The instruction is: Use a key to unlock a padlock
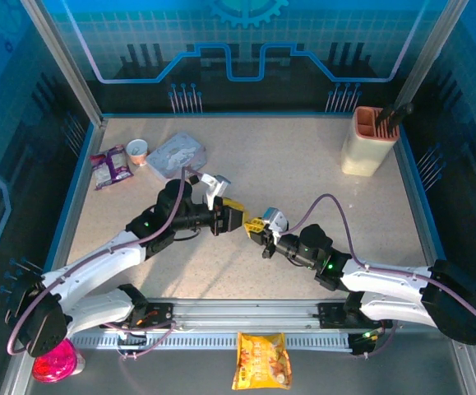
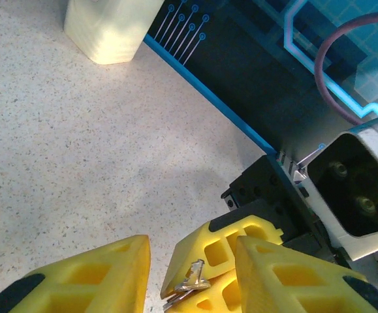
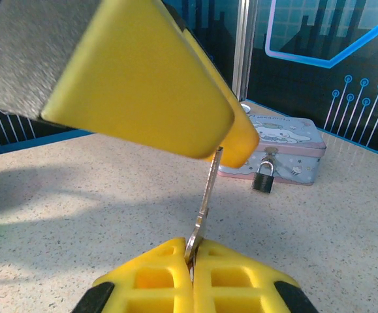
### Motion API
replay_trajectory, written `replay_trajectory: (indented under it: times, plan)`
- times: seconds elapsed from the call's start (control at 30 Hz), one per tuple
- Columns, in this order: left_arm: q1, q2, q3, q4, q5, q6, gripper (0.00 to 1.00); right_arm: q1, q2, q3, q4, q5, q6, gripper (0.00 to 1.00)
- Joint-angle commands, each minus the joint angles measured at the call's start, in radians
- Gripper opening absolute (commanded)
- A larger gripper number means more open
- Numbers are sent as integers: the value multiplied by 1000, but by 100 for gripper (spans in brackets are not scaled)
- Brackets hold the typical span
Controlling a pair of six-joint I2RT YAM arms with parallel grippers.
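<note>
Speckled tabletop, blue walls behind. R gripper has fingers pinched tight on key, blade upright. L gripper has fingers spread apart, flanking R's tips. At approx. 1 o'clock from key sits padlock, shackle up, at front of pale blue tin.

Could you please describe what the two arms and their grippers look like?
The left arm and right arm have white links, black joints and a mauve cable looping along each. The left gripper and right gripper have yellow wedge-shaped fingers with hollow cells and black patches.
</note>
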State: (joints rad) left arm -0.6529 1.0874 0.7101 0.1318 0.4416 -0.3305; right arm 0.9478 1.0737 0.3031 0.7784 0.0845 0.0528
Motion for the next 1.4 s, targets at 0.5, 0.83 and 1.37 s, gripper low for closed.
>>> replay_trajectory:
  times: [0.5,0.83,1.37]
  plan:
    - [-27,39,45,-4,-31,-23,8,0,12,40,10,-7,21,0]
    - [-34,-15,-35,122,-264,-241,0,-9,-9,17,53,65,75,26]
    - [-58,-11,-100,270,-367,-554,0,-93,53,-40,380,-11,470,36]
